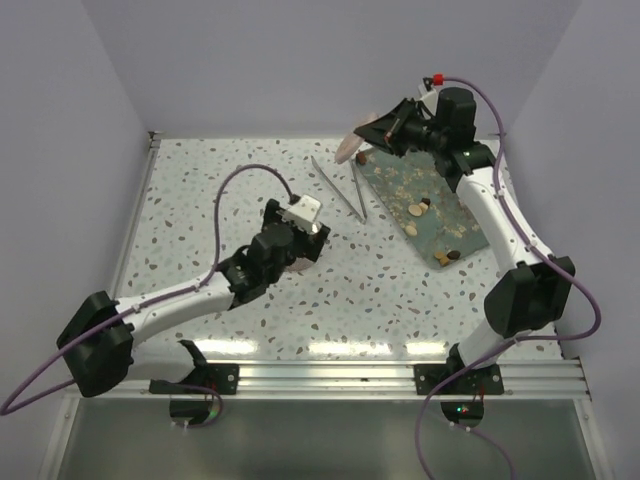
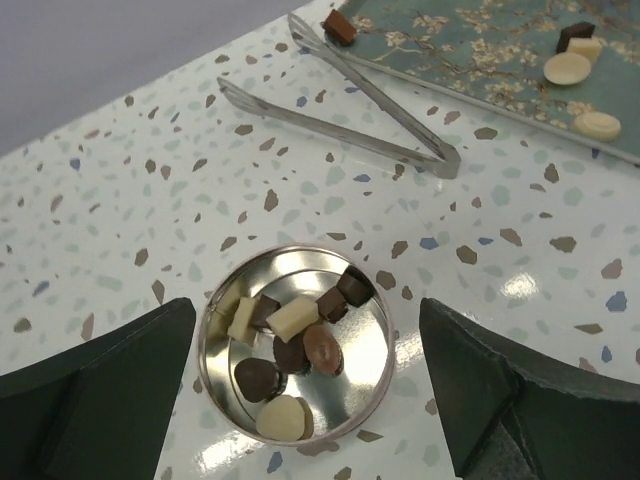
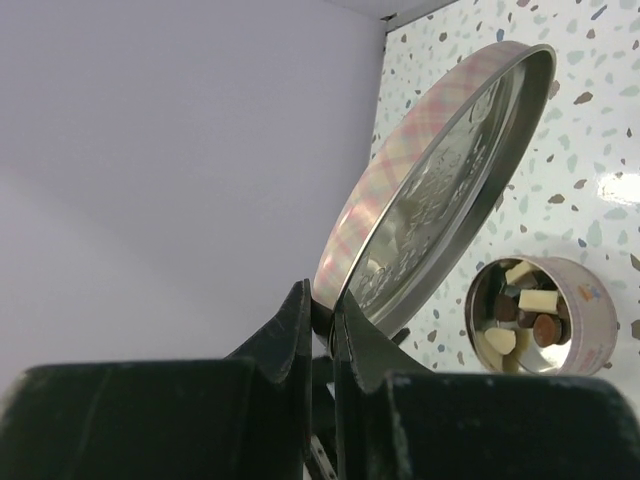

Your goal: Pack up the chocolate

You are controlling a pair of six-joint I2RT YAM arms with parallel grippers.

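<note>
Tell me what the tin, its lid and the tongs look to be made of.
The tin: thin metal, likely tinplate; bare mirror-bright inside reflecting the light, pale printed outside.
The lid: seemingly the same sheet metal; embossed shiny underside, pink plaid print on the rim.
The tongs: probably stainless steel; plain silver-grey strips with a dull sheen.

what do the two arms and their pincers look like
The left arm and right arm are white tubular links joined by bulky black joints. A purple cable trails to each wrist. The left pincer and right pincer have matt black, blocky fingers. A small red tag sits atop the right wrist.
</note>
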